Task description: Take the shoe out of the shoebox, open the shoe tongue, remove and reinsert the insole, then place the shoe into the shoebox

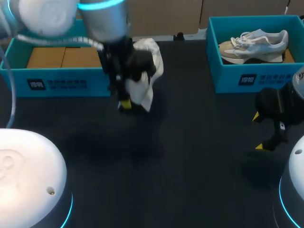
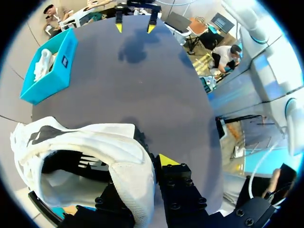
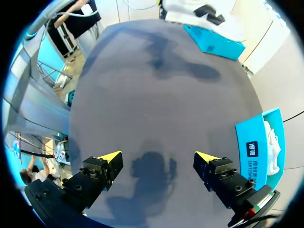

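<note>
Dark tabletop (image 1: 190,166), matte, shadow patches across it. Standing on it at the far edge, a blue shoebox (image 1: 247,78), open-topped, label on the front wall. Well apart from that shoebox, along the same far edge, a second blue box (image 1: 57,84), also open, brown lining showing inside.

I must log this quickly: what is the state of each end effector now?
Left end effector: closed on the white shoe.
Right end effector: open, holding nothing.
</note>
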`<state>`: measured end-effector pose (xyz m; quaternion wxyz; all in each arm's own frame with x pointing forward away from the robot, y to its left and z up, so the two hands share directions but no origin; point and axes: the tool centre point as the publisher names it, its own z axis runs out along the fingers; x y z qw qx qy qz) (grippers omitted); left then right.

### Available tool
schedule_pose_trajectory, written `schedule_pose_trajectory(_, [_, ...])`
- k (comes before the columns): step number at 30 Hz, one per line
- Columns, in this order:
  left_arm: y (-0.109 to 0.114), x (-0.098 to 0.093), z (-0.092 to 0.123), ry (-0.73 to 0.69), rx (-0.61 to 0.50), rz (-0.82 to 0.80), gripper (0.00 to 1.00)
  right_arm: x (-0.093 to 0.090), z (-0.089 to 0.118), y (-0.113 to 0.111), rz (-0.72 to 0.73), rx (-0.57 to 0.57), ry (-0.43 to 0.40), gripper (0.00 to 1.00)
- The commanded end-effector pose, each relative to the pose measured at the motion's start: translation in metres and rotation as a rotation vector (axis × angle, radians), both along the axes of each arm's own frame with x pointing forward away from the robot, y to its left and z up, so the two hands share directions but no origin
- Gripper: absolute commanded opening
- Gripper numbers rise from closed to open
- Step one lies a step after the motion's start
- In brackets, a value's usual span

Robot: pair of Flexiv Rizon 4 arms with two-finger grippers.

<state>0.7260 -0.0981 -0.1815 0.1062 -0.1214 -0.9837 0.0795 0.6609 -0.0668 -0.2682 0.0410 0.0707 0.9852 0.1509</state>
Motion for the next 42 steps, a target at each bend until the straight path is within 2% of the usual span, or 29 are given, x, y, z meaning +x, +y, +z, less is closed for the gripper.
schedule_pose_trajectory(1, [0.017, 0.035, 0.07, 0.068, 0.059, -0.033, 0.0, -0.002, 0.0, 0.0, -0.001, -0.001, -0.002, 1.0])
schedule_pose_trajectory(5, [0.045, 0.052, 0.096, 0.038, 0.129, -0.011, 0.0, -0.002, 0.0, 0.0, -0.001, -0.001, -0.002, 1.0])
schedule_pose_trajectory(22, [0.045, 0.052, 0.096, 0.038, 0.129, -0.011, 0.0, -0.002, 0.0, 0.0, -0.001, -0.001, -0.002, 1.0])
schedule_pose_trajectory(25, [0.08, 0.075, 0.102, 0.06, 0.102, -0.007, 0.0, -0.002, 0.0, 0.0, -0.001, -0.001, -0.002, 1.0])
schedule_pose_trajectory(32, [0.155, 0.131, 0.11, 0.039, 0.114, 0.09, 0.0, -0.002, 0.0, 0.0, -0.001, -0.001, -0.002, 1.0])
schedule_pose_trajectory(37, [0.192, 0.16, 0.107, 0.017, 0.126, 0.124, 0.0, -0.002, 0.0, 0.0, -0.001, -0.001, -0.002, 1.0])
schedule_pose_trajectory(42, [0.219, 0.182, 0.108, -0.011, 0.148, 0.144, 0.0, -0.002, 0.0, 0.0, -0.001, -0.001, -0.002, 1.0])
